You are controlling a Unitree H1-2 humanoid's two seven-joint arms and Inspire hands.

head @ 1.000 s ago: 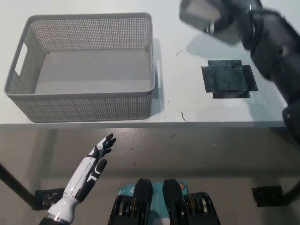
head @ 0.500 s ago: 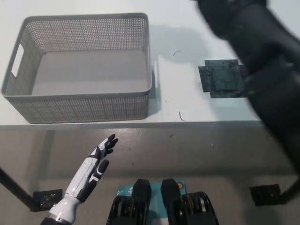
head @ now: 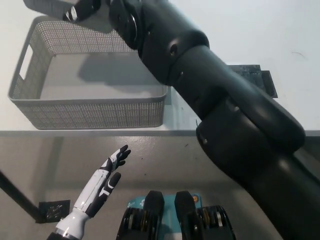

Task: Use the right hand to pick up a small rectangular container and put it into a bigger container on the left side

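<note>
1. The small rectangular container, grey, sits at the top left edge of the view, above the far rim of the basket; a second ago it was at the top right, over the bare tabletop.
2. The black right hand holds it, fingers closed on its right end; most of the hand is cut off by the frame edge.
3. The black right arm now sweeps diagonally across the picture from bottom right to top left, covering the basket's right end.
4. The grey mesh basket stands on the white tabletop, its floor bare.
5. A dark taped patch shows partly behind the arm.
6. The white left hand rests low, fingers straight and apart, unchanged.
</note>
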